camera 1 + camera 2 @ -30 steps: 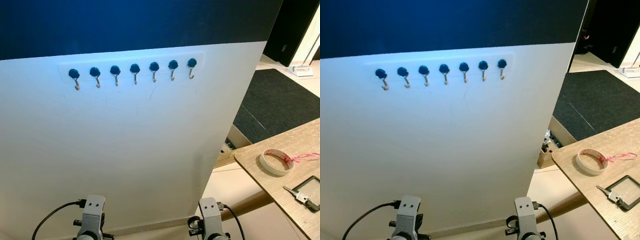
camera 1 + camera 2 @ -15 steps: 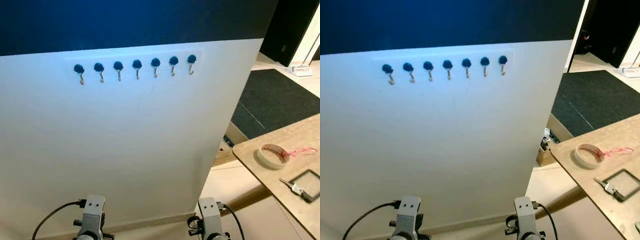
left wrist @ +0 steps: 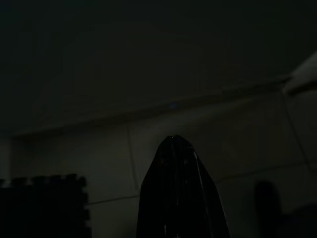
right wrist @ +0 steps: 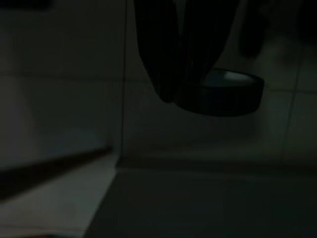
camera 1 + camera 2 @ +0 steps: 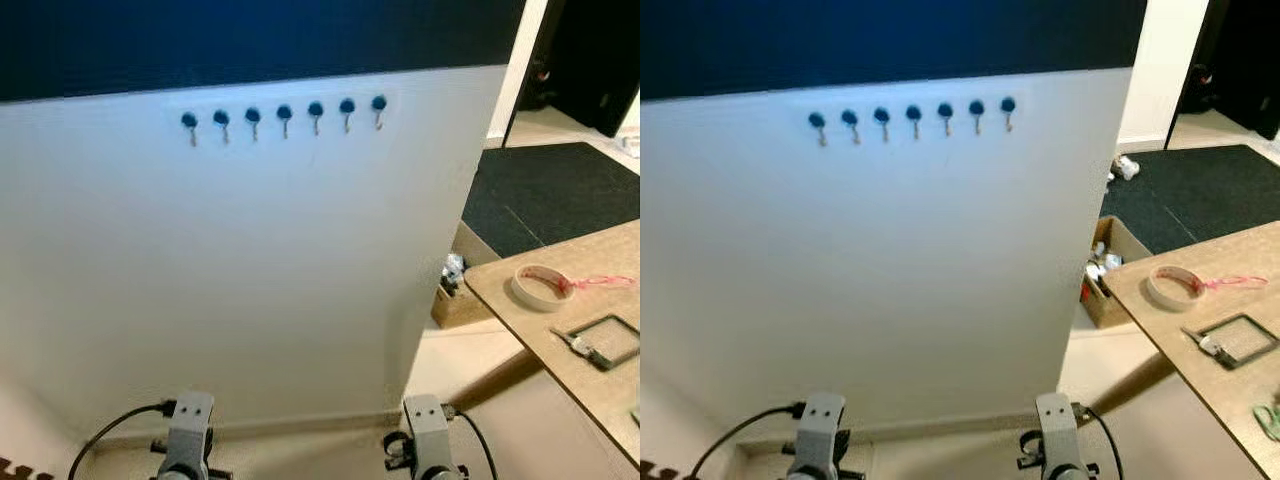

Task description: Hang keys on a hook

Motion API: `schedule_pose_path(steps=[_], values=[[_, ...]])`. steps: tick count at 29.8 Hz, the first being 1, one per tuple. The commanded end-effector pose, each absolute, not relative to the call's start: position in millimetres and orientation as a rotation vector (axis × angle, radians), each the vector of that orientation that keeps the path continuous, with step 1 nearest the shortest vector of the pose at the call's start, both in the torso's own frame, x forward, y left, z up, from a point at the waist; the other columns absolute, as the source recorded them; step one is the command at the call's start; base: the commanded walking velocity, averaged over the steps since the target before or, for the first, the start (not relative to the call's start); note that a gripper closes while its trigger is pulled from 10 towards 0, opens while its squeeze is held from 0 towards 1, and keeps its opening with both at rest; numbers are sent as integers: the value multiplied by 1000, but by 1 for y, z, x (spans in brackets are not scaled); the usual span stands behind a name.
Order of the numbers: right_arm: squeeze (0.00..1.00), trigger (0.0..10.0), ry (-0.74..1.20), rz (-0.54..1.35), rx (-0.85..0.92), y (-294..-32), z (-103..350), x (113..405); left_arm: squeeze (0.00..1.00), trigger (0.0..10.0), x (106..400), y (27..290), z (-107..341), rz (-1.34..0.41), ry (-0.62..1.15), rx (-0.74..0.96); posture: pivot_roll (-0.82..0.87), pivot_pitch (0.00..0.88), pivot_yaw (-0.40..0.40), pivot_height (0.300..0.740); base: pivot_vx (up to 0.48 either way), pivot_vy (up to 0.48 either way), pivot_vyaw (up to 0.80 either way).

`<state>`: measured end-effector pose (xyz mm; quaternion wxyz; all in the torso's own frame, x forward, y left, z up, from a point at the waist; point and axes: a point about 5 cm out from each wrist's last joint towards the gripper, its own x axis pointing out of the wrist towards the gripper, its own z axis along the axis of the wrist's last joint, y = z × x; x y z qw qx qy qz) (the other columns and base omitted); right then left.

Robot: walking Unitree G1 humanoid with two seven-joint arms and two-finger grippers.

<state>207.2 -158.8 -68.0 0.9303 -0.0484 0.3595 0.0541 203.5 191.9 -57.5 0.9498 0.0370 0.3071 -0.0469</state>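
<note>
A row of several blue-capped hooks [image 5: 285, 112] runs along the top of the white wall panel [image 5: 270, 260] ahead. The keys [image 5: 577, 343] lie on the wooden table [image 5: 560, 300] at the right, touching the near corner of a dark square frame [image 5: 604, 339]. Both arms hang low, with the silver wrists at the bottom edge, left [image 5: 189, 440] and right [image 5: 426, 442]. In the dark left wrist view, my left gripper [image 3: 174, 144] is shut with nothing in it. My right gripper [image 4: 181, 94] holds a dark ring over a floor.
A roll of tape [image 5: 540, 286] with a red string lies on the table beyond the keys. A cardboard box [image 5: 1112, 272] with small items stands on the floor by the panel's right edge. Dark carpet [image 5: 560, 190] lies beyond it, and green scissor handles [image 5: 1268, 420] show at the table's near edge.
The camera has pulled back and turned: the hooks look smaller and higher, and the box and more floor have come into view. The keys and tape have not moved, but both arms have.
</note>
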Motion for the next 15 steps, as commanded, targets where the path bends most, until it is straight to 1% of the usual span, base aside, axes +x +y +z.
schedule_pose_path(steps=[1, 5, 15], values=[[0, 10000, 751, 121, -90, -154, -71, 203, 20, 10000, 200, 201, -58, -84, 640, 94, 56, 31, 37, 740, -341, 0, 0], [0, 10000, 752, 119, -85, -153, -71, 203, 16, 10000, 200, 203, -58, -84, 640, 99, 60, 32, 41, 740, -323, 0, 0], [0, 10000, 755, 114, -82, -154, -72, 201, 20, 10000, 203, 203, -56, -73, 619, 104, 59, 37, 41, 740, 0, 0, 0]])
